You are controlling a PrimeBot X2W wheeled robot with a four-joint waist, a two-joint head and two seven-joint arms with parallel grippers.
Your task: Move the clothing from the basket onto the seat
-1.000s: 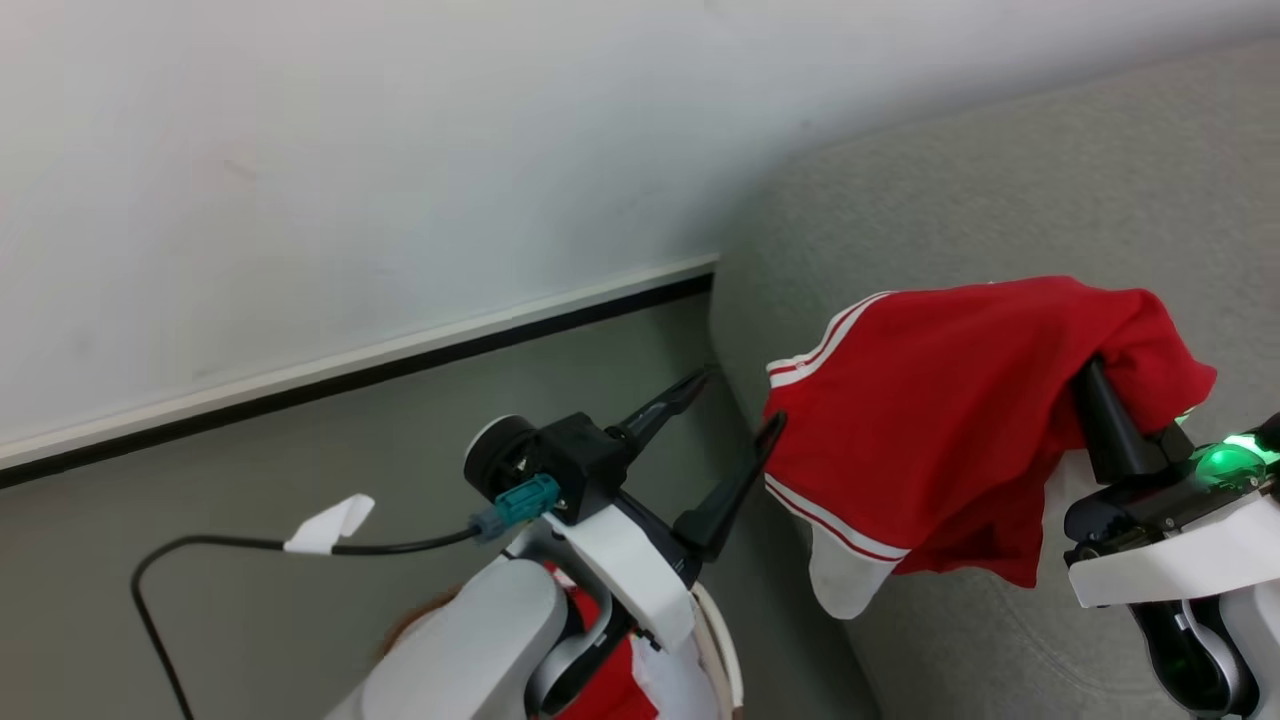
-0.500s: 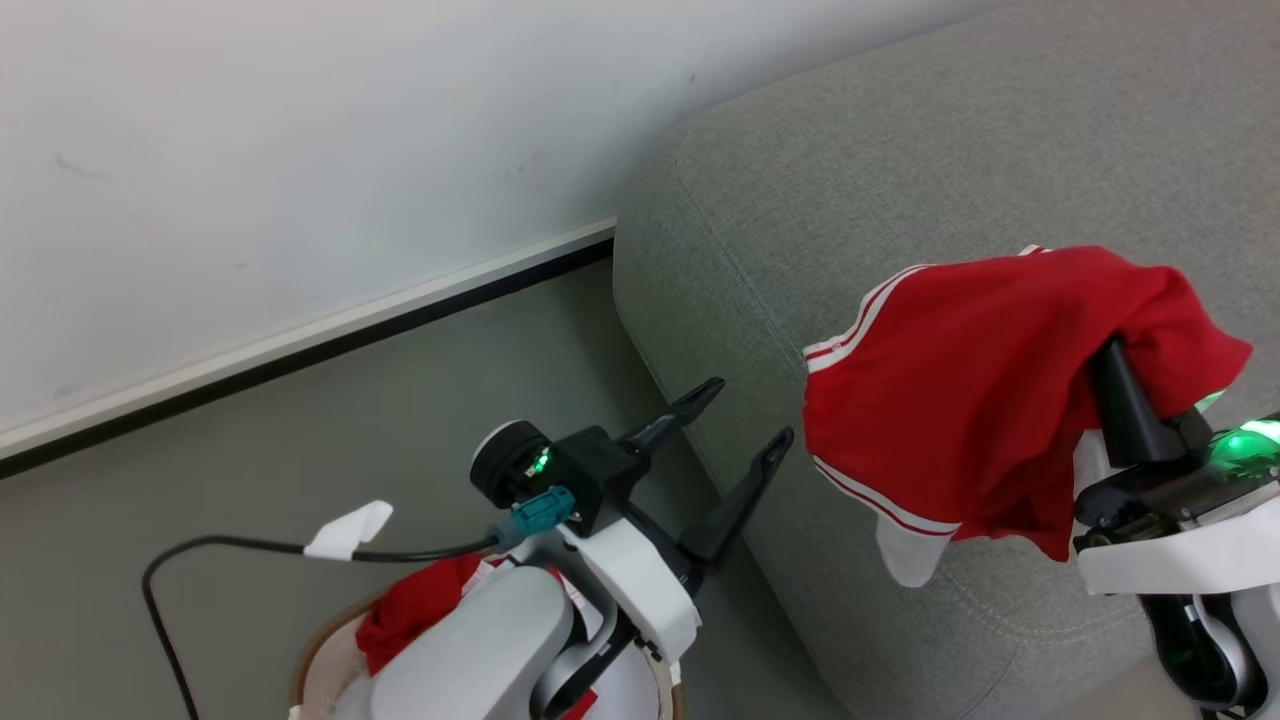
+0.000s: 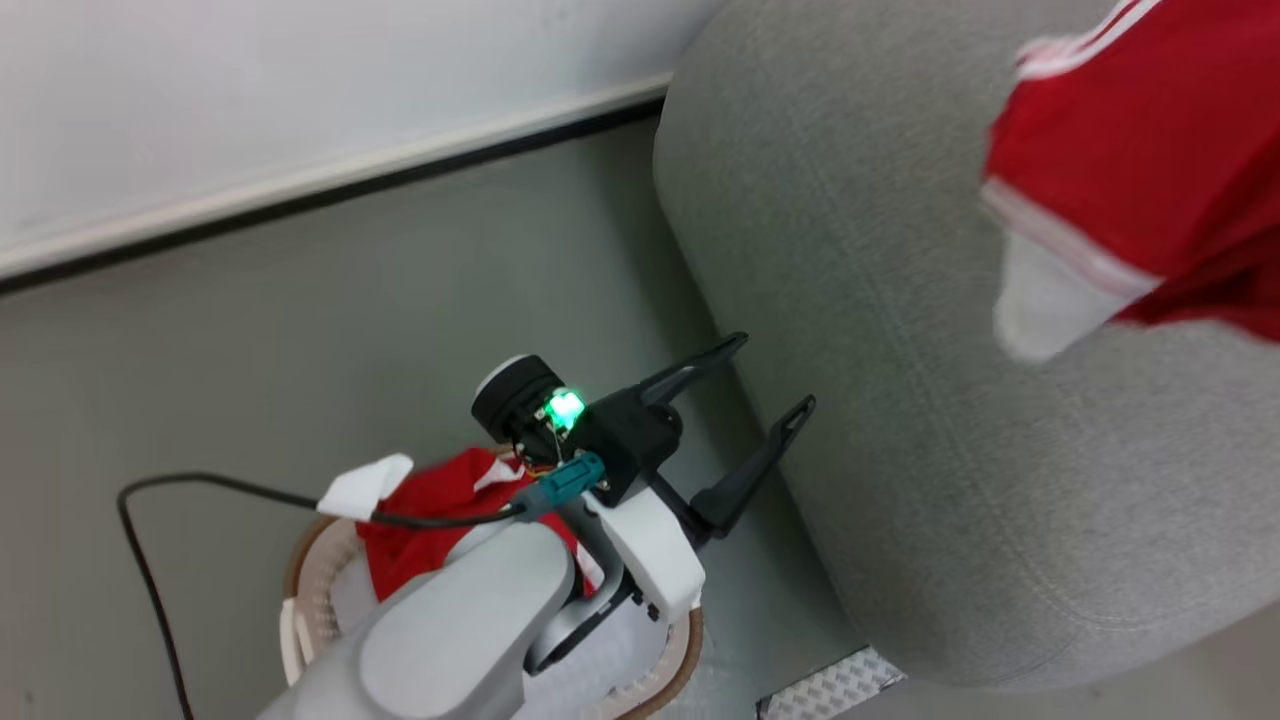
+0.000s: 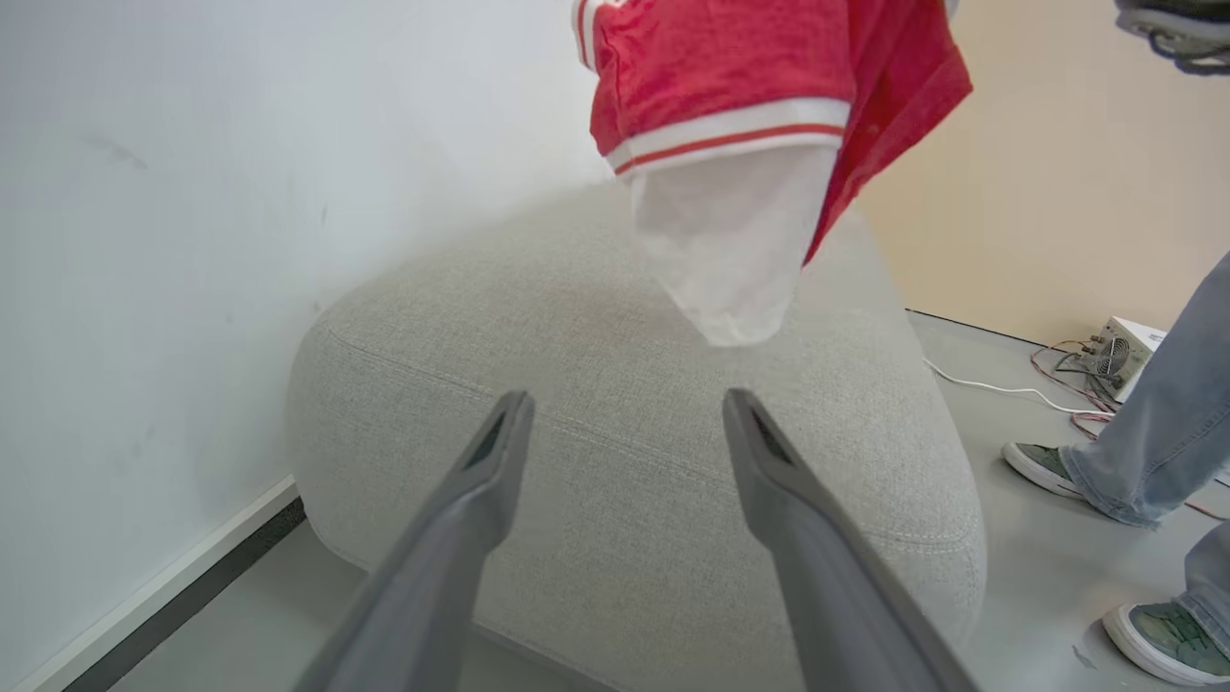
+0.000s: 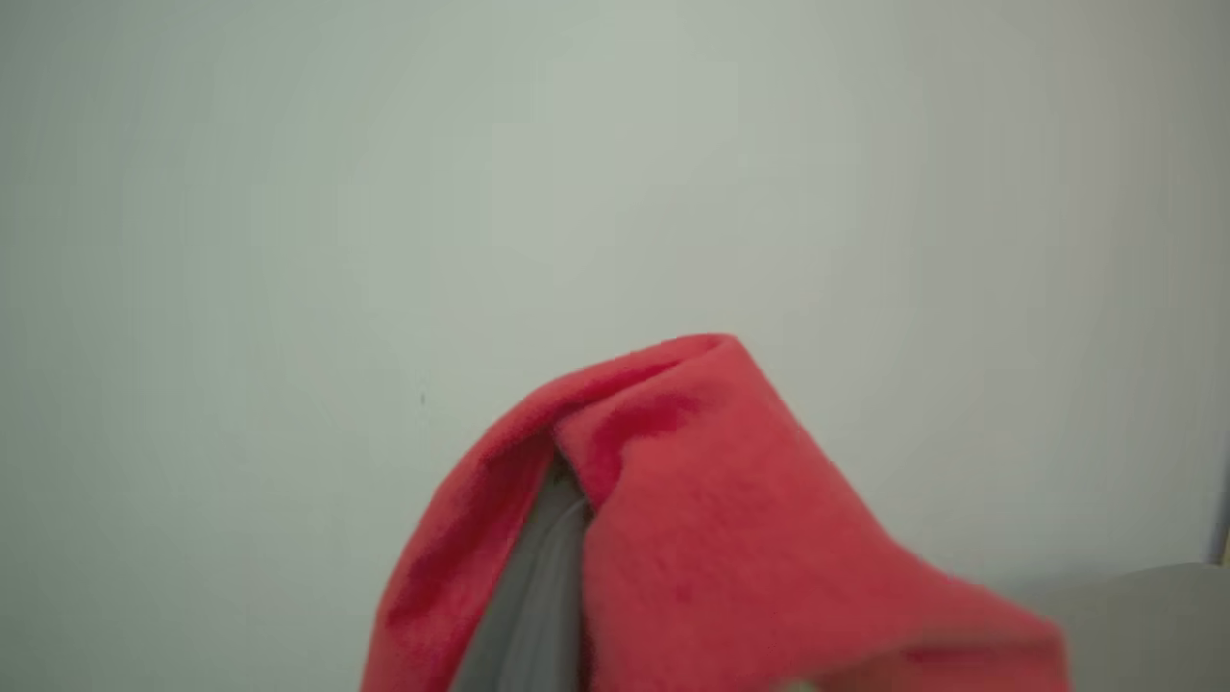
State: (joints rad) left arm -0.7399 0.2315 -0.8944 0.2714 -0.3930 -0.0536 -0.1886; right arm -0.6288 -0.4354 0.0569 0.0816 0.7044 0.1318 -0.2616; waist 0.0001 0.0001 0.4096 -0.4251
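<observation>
Right gripper [image 5: 543, 567], jaws clamped on a red garment [image 3: 1130, 150], is holding it above the seat [image 3: 850, 250] for release. Left gripper [image 3: 775, 375], jaws wide and empty, is hovering between the seat's edge and the basket [image 3: 300, 560], where clothing [image 3: 430, 510] is lying.

Bare grey top across most of the seat [image 3: 880, 300], reachable over its rounded left edge. Blocked above the right part by hanging clothing [image 3: 1130, 160], white flap dangling close over the fabric. Open floor [image 3: 250, 380] between wall [image 3: 250, 90] and basket [image 3: 296, 560]. Narrow gap between basket rim and seat's near corner, occupied by the left gripper [image 3: 772, 374], spread wide. Past the right side, hemmed in by a person's legs [image 4: 1143, 413] and a cable [image 4: 990, 389].
</observation>
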